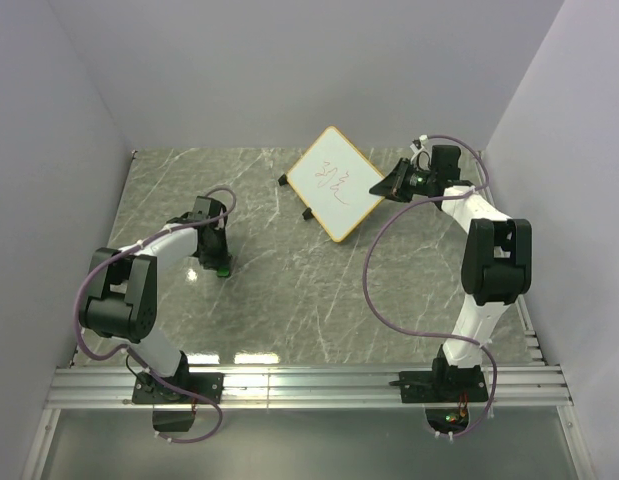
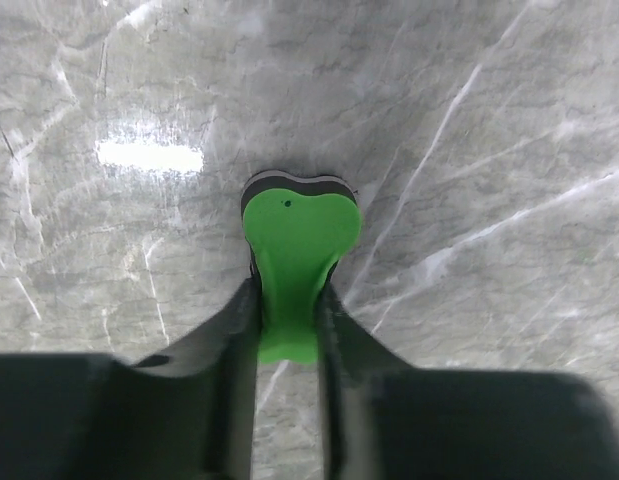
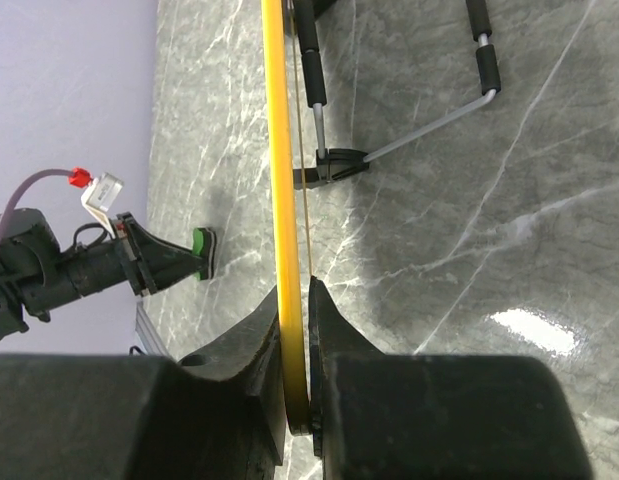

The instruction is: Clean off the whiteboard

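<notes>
**Fig.** Whiteboard-erasing task, early stage, L to R.

**L side:** the left gripper (image 2: 289, 305) is clenching the green eraser (image 2: 297, 235) at its narrow waist, with one finger pressing each flank and a dark felt layer showing at the far end. The pair is sitting low over the table (image 2: 489, 150), toward the left edge and approx. midway between the near and far edges. Whether the eraser is touching the marble cannot be told.

**Centre-right:** the whiteboard (image 1: 334, 183) is standing propped on its black stand feet (image 3: 334, 165) near the far edge, turned so one corner is pointing at the far wall. The scribbles (image 1: 338, 182) are showing on its face, apparently unwiped.

**R side:** the right gripper (image 1: 387, 186) is pinching the board's orange frame (image 3: 285, 200) at the corner nearest the right edge (wrist view: jaws closed on the thin rim, one per side).

**Progress, as judged:** tool pickup and board bracing are looking done. The eraser and board are sitting well apart, so no wiping is under way.

**Remaining:** carrying the eraser across to the board, pressing the felt on the marks, and rubbing until the face is reading clean.
</notes>
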### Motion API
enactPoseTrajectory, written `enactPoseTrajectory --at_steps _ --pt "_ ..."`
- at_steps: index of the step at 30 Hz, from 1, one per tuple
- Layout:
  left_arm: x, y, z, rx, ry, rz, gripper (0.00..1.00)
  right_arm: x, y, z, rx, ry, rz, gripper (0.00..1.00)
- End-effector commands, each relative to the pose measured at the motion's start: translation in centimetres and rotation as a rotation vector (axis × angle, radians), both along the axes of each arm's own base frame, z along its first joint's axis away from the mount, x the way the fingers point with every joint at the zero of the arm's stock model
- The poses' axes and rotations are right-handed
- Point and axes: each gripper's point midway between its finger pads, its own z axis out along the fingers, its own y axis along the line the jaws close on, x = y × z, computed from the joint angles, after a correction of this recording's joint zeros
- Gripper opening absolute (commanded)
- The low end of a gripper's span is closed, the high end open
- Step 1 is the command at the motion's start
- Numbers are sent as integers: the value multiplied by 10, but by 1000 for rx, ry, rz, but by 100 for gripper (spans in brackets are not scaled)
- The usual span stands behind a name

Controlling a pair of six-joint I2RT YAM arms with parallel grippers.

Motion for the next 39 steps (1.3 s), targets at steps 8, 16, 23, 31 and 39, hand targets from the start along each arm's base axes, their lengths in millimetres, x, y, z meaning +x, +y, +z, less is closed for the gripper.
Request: enactPoseTrajectory --at_steps 8,16,23,31,39 --pt "37 -16 37 -25 -99 -42 0 -24 -5 -1 -25 56 -30 13" --pt "85 -106 114 -282 -254 -258 0 -58 10 -17 -18 107 8 13" --pt "83 -209 165 -499 -321 -502 0 -92 36 -22 -43 123 81 12" --pt "58 -302 170 -585 -296 -677 0 -97 39 -12 -52 112 100 12" --pt "92 -325 136 -534 -259 -592 0 -105 40 -7 -42 117 103 11"
